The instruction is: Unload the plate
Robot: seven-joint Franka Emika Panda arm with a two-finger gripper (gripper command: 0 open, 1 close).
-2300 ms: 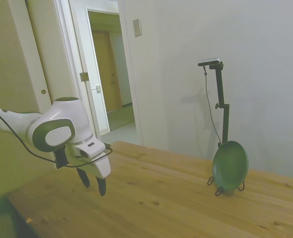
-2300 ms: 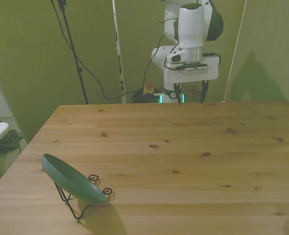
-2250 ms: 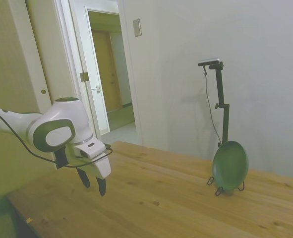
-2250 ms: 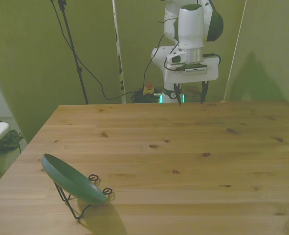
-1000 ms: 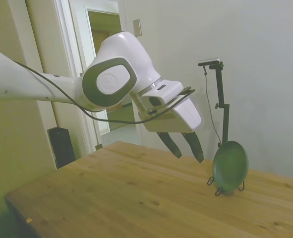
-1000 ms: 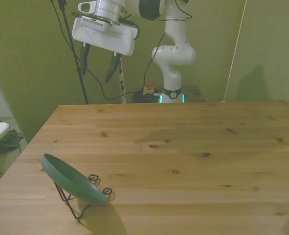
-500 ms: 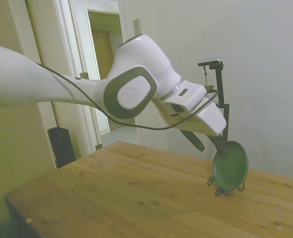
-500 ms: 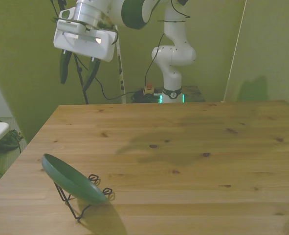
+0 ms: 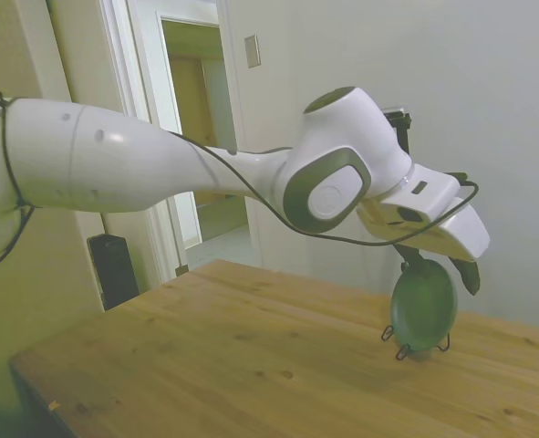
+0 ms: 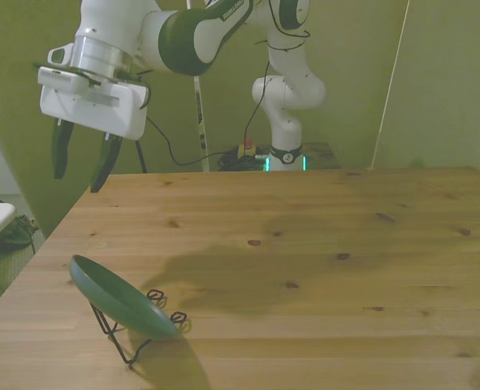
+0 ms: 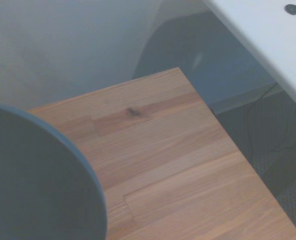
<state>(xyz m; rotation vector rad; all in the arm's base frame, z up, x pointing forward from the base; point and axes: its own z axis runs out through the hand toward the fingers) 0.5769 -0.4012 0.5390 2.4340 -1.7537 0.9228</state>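
The small dark green plate (image 10: 118, 298) leans tilted in a thin black wire stand (image 10: 124, 335) on the wooden table (image 10: 304, 244). It sits near the table's near corner on the front view's left. In the side view, the plate (image 9: 423, 306) stands almost upright on the wire stand (image 9: 406, 347) at the far right of the table (image 9: 251, 365).

The gripper (image 10: 80, 158) hangs in the air above the table's edge on the front view's left. Its two dark fingers (image 10: 105, 163) point down and are spread wide apart, with nothing between them. It is up high, not touching the plate. In the side view, the gripper (image 9: 442, 269) is just above the plate's top rim.

The wrist view shows part of the plate's round rim (image 11: 47, 195) up close, blurry, over the table's corner (image 11: 178, 165).
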